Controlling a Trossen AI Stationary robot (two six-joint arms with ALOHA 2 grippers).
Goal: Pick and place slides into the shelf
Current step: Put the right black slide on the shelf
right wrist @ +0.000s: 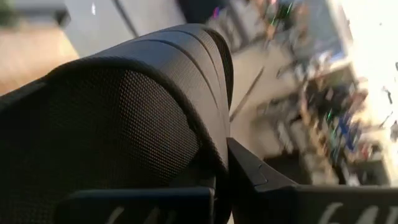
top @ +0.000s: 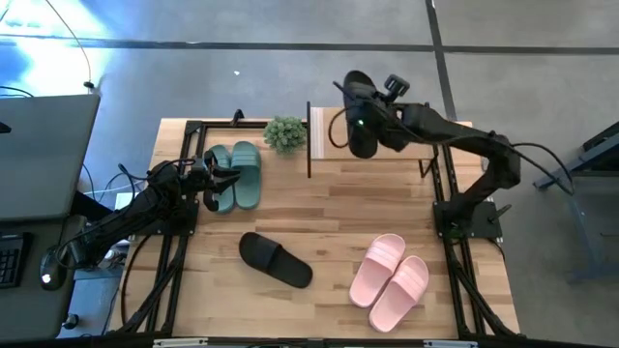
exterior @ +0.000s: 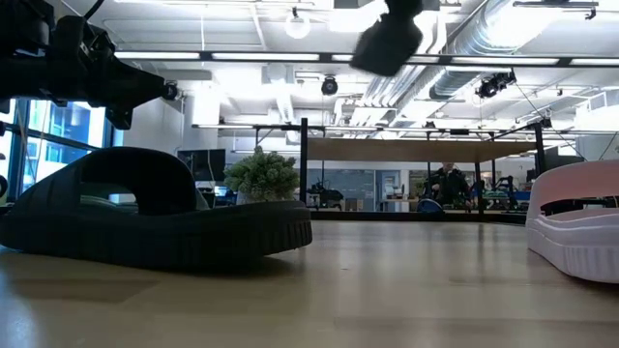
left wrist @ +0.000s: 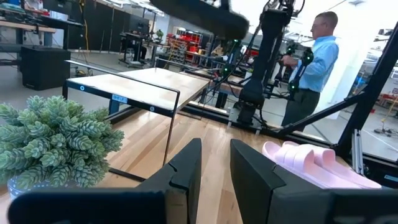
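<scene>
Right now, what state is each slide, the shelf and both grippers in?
Black slide in the air: held over the shelf.
Black slide on table: lying flat, untouched.
Teal-green pair: side by side on table.
Pink pair: side by side on table.
Shelf: no slide resting on it.
Right gripper: shut on the black slide.
Left gripper: empty, above the teal-green pair.

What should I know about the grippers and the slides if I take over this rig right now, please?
Right gripper: shut on one black slide, held above the shelf at the table's far edge.
Left gripper: above the teal-green pair near the potted plant; it grips neither.
On the table: the other black slide mid-table, the pink pair toward the right front.
Done: no slide rests on the shelf yet.
Left: set down the held black slide, then place the other five.
</scene>
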